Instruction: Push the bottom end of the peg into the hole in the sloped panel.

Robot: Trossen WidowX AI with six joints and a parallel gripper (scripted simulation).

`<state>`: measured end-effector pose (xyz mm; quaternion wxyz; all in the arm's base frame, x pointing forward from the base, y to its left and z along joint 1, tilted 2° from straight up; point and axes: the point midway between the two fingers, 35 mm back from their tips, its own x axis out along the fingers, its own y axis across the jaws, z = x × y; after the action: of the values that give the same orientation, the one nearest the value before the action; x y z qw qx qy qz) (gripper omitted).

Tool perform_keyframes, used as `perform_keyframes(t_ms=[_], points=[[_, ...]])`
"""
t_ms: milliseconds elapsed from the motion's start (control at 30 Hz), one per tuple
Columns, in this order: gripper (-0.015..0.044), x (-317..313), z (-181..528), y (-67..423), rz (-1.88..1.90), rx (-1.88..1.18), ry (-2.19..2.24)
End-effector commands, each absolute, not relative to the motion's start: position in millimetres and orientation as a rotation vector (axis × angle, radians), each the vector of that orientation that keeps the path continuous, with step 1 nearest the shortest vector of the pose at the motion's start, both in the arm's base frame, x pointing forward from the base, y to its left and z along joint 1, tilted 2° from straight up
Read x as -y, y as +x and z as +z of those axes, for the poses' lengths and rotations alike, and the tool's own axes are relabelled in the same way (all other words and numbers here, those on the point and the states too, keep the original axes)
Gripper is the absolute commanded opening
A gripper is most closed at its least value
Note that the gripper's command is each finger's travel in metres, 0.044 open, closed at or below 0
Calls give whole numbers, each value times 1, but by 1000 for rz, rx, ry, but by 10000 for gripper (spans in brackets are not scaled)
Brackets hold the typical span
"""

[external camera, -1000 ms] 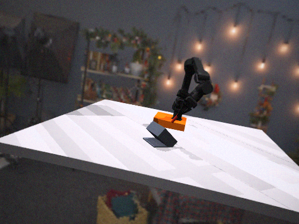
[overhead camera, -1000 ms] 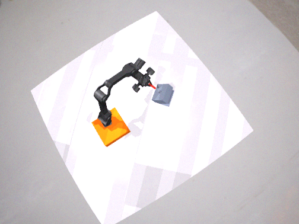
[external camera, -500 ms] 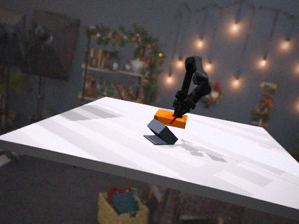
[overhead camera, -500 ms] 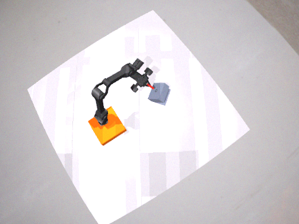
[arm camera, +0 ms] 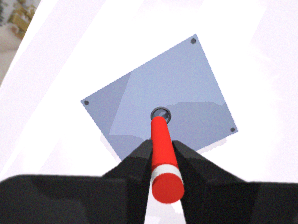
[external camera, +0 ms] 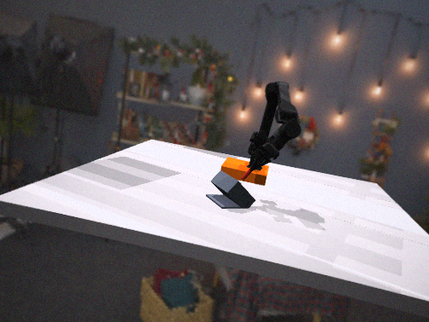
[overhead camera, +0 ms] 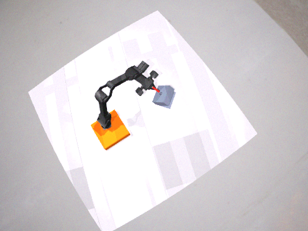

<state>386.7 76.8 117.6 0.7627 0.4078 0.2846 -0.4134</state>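
My gripper (arm camera: 161, 146) (overhead camera: 151, 87) (external camera: 255, 163) is shut on a round red peg (arm camera: 162, 150) (overhead camera: 156, 90) (external camera: 247, 173) with a white band near its top end. The peg points at the sloped blue-grey panel (arm camera: 195, 80) (overhead camera: 165, 97) (external camera: 231, 189). In the wrist view the peg's far tip lies right at the round dark hole (arm camera: 161, 113) in the middle of the panel's face. I cannot tell whether the tip is inside the hole. The gripper hangs just above and beside the panel.
The arm's orange base (overhead camera: 110, 132) (external camera: 236, 167) stands on the white table (overhead camera: 183, 153) (external camera: 128, 200) behind the panel. Small dark screws (arm camera: 193, 41) mark the panel's corners. The table's edges are far from the panel.
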Motion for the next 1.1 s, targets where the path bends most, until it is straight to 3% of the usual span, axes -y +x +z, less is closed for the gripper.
perform_keyframes(t_ms=[0,1067], points=[[0,-74,110,389,-905,-626,877],[0,-70,105,393,-902,-615,885]])
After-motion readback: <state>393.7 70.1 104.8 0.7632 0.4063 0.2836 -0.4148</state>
